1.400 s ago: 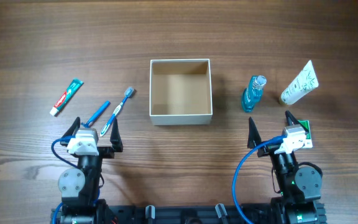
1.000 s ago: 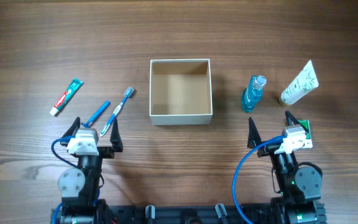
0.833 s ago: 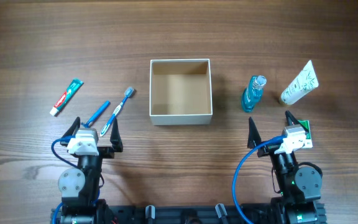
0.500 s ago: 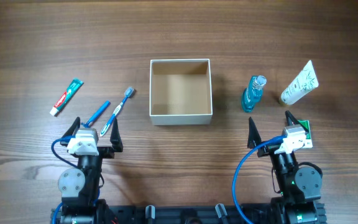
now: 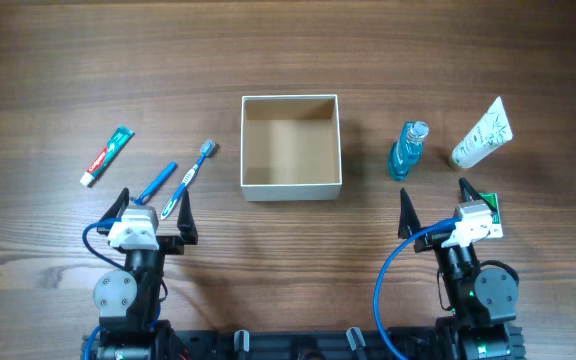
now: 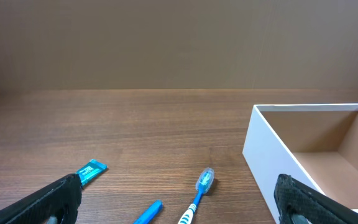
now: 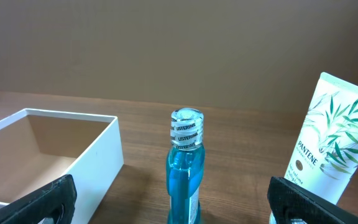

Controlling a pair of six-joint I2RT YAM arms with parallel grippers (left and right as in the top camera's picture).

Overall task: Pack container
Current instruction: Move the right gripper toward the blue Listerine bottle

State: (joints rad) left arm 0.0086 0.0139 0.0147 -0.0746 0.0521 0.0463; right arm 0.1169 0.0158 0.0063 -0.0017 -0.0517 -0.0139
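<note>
Wood-grain table (image 5: 288, 50) runs bare beyond the container (image 5: 290, 186), which sits at centre, open side up and square to my arms. To its left, across a gap, the toothbrush (image 5: 190, 178), razor (image 5: 157, 182) and toothpaste (image 5: 107, 156) lie slanted. The first two reach in between the tips of my left gripper (image 5: 153, 194), whose claw is spread wide and holds nothing. To the right, well apart from the container, the bottle (image 5: 405, 152) stands upright with the tube (image 5: 482, 134) near it. My right gripper (image 5: 432, 188) is equally wide and empty, just short of the bottle. Only the overhead view shows the green packet (image 5: 491, 205) by my right wrist. Only the wrist views show the brown wall behind the table's far edge and the container's wall height.
</note>
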